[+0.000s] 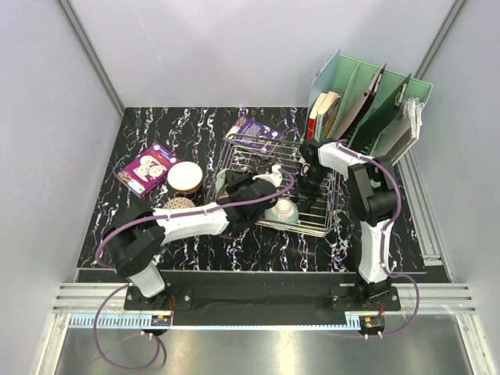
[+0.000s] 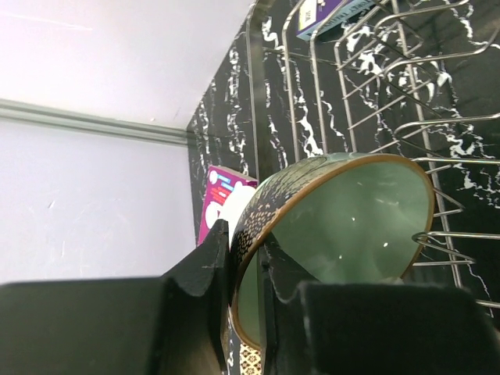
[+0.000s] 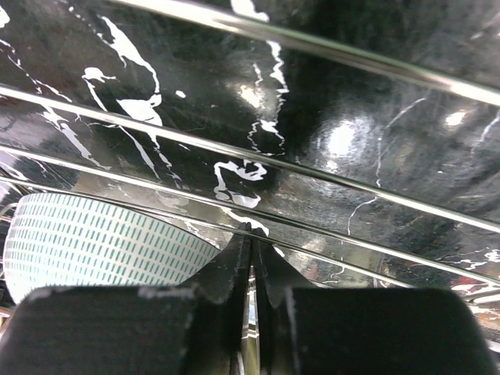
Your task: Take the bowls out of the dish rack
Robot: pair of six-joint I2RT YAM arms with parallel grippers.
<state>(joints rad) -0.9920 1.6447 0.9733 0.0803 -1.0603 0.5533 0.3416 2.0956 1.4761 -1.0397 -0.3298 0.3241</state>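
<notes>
The left claw [image 2: 244, 262] is closed on the rim of a small round ceramic bowl with a pale celadon green inside [image 2: 344, 226]. One finger presses the dark speckled outer wall and the other presses the glazed inside. The bowl is tipped on edge at the left end of the rectangular chrome wire dish rack [image 1: 328, 230]. I cannot tell whether it is clear of the wires.

It has a thin brown band round the lip and a smooth, glossy hollow that catches the light. I judge it stiff, fairly light for its size, slippery where glazed, and likely to chip against the metal bars. A pinch across the rim is the sensible hold, and it needs a steady lift straight out between the wires.

The right claw [image 3: 250, 244] is deeper in the rack, towards its right side, with its tips drawn together. I cannot make out whether anything thin is caught between them. Just to its left lies a white bowl patterned with green dashes [image 3: 94, 242].

Left of the rack, on the black marbled desk [image 1: 133, 141], sit a cream bowl [image 1: 185, 176] and a patterned bowl [image 1: 178, 205] near a purple box [image 1: 147, 169]
</notes>
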